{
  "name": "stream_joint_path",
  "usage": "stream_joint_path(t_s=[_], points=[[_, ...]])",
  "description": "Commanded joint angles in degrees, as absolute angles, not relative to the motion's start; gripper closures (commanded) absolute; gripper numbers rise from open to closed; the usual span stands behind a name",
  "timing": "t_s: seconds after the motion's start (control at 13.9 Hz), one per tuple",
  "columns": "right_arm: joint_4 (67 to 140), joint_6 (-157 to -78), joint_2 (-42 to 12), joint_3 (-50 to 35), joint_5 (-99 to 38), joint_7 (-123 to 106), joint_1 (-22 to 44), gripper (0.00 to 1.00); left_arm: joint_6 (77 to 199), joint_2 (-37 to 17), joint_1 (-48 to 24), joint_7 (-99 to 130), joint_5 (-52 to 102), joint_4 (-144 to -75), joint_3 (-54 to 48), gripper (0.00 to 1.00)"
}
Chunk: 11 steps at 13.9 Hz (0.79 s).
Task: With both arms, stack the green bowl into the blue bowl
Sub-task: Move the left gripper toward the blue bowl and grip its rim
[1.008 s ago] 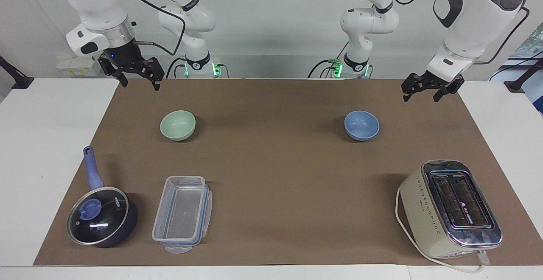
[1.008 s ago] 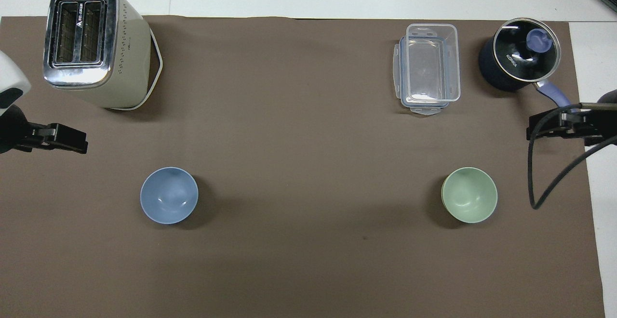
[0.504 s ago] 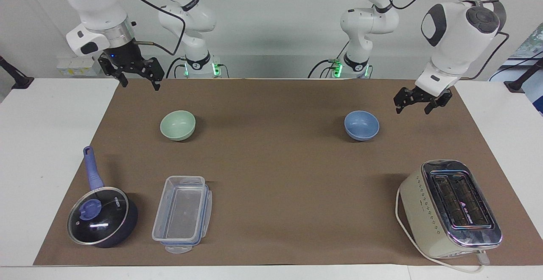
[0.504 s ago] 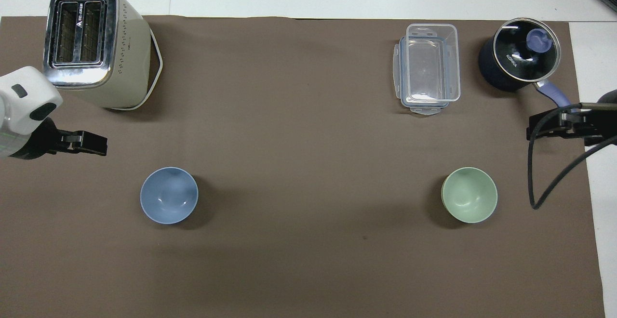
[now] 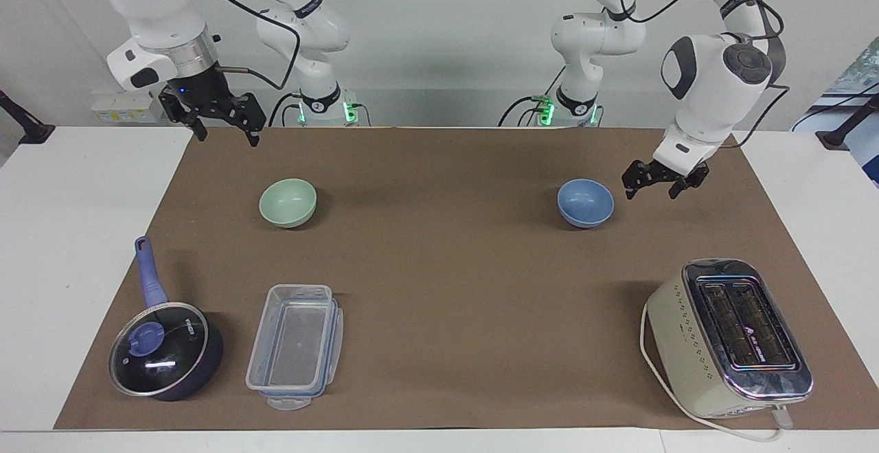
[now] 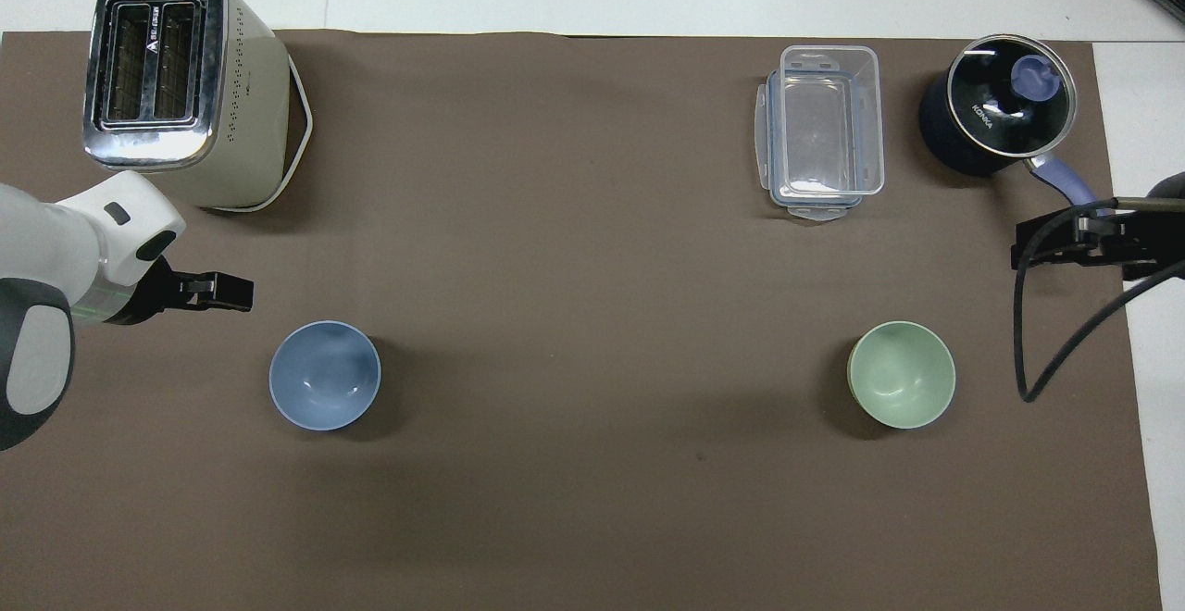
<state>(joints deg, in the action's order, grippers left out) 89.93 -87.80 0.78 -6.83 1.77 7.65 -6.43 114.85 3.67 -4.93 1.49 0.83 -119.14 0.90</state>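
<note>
The green bowl sits upright and empty on the brown mat toward the right arm's end; it also shows in the overhead view. The blue bowl sits upright and empty toward the left arm's end, also in the overhead view. My left gripper is open and empty, well above the mat just beside the blue bowl and apart from it; it shows in the overhead view too. My right gripper is open and empty, held high over the mat's edge at the right arm's end, and waits.
A cream toaster with a cord stands farther from the robots at the left arm's end. A clear plastic container and a dark blue lidded saucepan lie farther from the robots than the green bowl.
My left gripper has come down and moved in toward the blue bowl from the mat's edge. The right arm and both bowls have not moved.
</note>
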Motion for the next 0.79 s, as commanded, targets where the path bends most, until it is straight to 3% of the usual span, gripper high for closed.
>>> stream_joint_path(t_s=[0.0, 0.72], points=[[90.8, -88.2, 1.4, -6.9, 1.1, 7.2, -7.0, 0.00, 119.5, 4.7, -5.7, 4.1, 2.5, -123.6, 1.0, 0.00], [90.8, -88.2, 1.4, -6.9, 1.2, 6.9, -7.0, 0.00, 134.1, 3.6, -8.9, 9.0, 2.5, -137.5, 1.0, 0.00]])
